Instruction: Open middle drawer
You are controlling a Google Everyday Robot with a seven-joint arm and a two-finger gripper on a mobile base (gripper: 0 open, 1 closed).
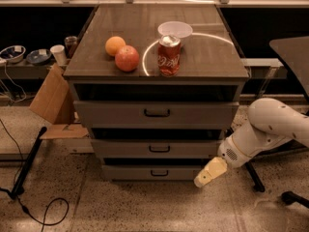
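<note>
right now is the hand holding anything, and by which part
Nothing. The hand hangs low at the right end of the lowest drawer, off the middle drawer and its handle.

Cabinet-top [212, 57] clutter
Orange [115, 45] touching red apple [127, 58]; soda can [169, 55] upright w/ white bowl [175, 29] just behind; cardboard [50, 96] leaning at left; cable [43, 211] on floor [145, 211]. Gripper [211, 172] low, front right.
</note>
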